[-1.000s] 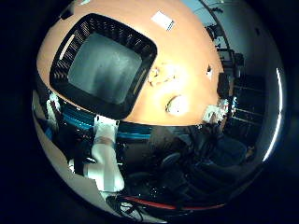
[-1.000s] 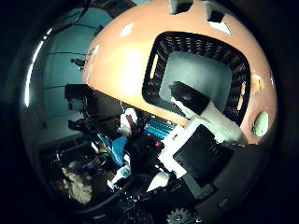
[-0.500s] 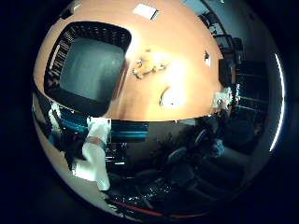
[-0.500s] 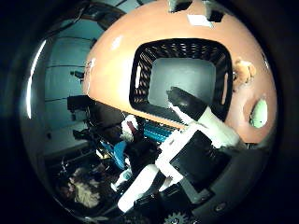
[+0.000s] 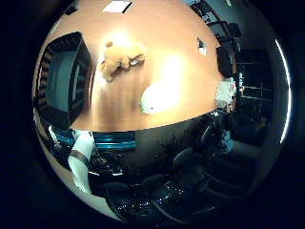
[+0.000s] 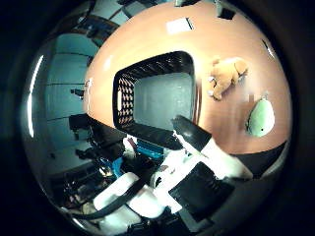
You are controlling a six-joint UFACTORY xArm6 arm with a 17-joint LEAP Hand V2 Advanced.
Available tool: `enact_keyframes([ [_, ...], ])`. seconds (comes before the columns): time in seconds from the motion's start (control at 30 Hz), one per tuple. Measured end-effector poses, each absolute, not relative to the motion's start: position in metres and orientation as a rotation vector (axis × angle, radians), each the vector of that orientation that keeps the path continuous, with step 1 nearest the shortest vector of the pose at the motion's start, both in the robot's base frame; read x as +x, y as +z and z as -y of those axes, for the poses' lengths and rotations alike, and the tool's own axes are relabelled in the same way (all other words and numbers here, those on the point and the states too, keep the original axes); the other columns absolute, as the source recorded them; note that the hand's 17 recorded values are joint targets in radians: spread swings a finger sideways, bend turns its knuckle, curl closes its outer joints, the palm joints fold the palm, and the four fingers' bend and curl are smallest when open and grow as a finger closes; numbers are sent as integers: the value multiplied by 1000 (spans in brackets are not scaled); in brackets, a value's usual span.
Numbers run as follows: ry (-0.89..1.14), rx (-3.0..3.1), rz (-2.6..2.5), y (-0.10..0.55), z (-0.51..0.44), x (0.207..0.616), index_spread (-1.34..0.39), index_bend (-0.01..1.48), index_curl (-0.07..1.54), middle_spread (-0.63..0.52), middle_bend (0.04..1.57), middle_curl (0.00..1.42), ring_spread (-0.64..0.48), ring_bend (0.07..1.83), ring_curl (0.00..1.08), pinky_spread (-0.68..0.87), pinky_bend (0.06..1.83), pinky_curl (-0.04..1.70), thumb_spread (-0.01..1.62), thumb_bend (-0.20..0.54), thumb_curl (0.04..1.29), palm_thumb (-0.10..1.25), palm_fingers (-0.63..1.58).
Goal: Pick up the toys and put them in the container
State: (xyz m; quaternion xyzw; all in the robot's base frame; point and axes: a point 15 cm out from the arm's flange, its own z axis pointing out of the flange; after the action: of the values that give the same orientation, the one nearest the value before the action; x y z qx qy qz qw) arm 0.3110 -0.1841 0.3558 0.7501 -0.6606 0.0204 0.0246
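Your hand (image 6: pixel 197 172) looks relaxed, holding nothing. The teddy (image 6: pixel 225 77) — at 3 o'clock from the basket (image 6: pixel 156 63) — looks soft and light; grab its tummy.

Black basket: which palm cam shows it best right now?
The thumb side view. The black basket shows whole there, with its full rim, lattice walls and bare floor, and the brown plush toy beside it on the table. The little finger side view shows it squeezed against the picture's edge.
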Motion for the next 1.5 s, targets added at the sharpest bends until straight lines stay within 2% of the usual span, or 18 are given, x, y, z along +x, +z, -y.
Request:
enact_keyframes([
  [0.27, 121, 2273, 1871, 320, 238, 330, -398, 164, 280, 8, 188, 316, 188, 221, 233, 374, 297, 304, 1015, -27, 287, 571, 37],
  [0.73, 346, 2310, 1889, 261, 251, 386, -395, 172, 292, 33, 194, 314, 202, 191, 244, 373, 265, 318, 990, -26, 292, 570, 63],
  [1.13, 218, 2324, 1867, 198, 258, 417, -397, 183, 311, 25, 188, 311, 201, 186, 230, 372, 228, 322, 978, -29, 294, 567, 80],
  [1.5, 218, 2323, 1802, 172, 269, 435, -422, 212, 355, -3, 202, 318, 200, 169, 189, 372, 183, 304, 984, -32, 286, 530, 122],
])
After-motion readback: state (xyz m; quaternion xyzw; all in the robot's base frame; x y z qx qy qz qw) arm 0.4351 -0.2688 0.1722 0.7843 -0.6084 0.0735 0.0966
